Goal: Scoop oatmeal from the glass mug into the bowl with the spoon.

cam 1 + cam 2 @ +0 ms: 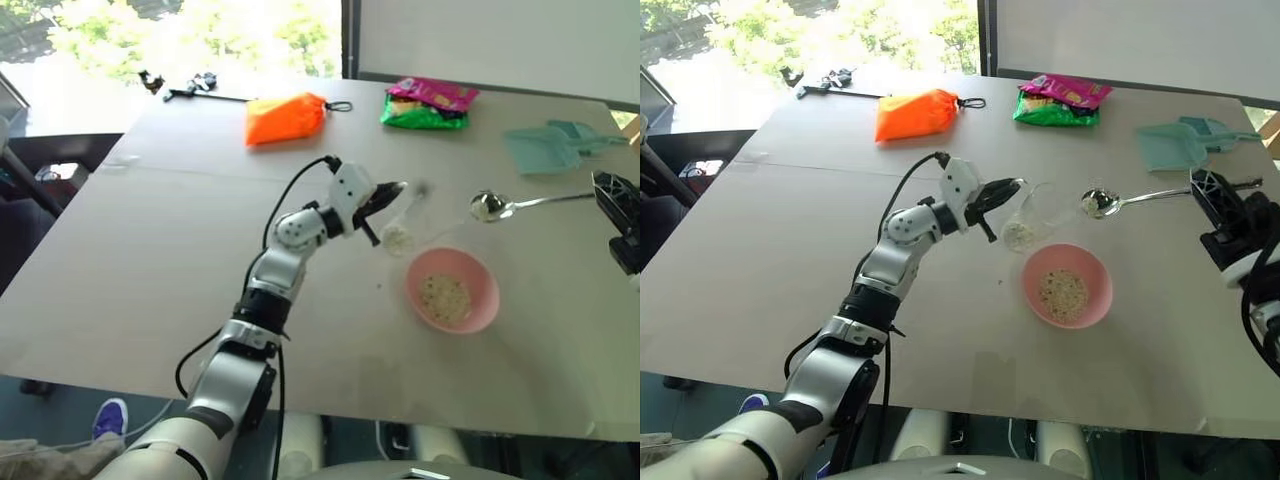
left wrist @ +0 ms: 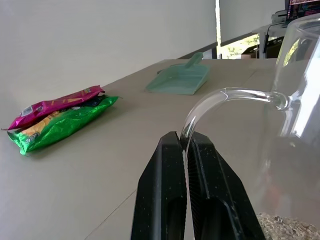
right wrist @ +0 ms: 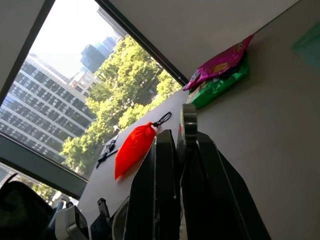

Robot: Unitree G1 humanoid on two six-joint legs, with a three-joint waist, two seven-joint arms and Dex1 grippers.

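The glass mug (image 1: 1030, 218) is near the table's middle, with a little oatmeal (image 1: 1017, 236) in its bottom. My left gripper (image 1: 1002, 190) is shut on the mug's clear handle (image 2: 220, 97), and the black fingers (image 2: 165, 165) pinch it from both sides. The pink bowl (image 1: 1067, 285) sits just in front of the mug, to its right, and holds a small heap of oatmeal (image 1: 1064, 290). My right gripper (image 1: 1208, 192) is shut on the end of the spoon's thin handle (image 3: 189, 120). The spoon (image 1: 1102, 203) reaches left, its oval end beside the mug and beyond the bowl.
A teal dustpan (image 1: 1180, 145) lies at the far right of the table. Pink and green snack bags (image 1: 1058, 100) and an orange pouch (image 1: 915, 115) lie along the far edge, with small dark tools (image 1: 825, 80) at the far left corner.
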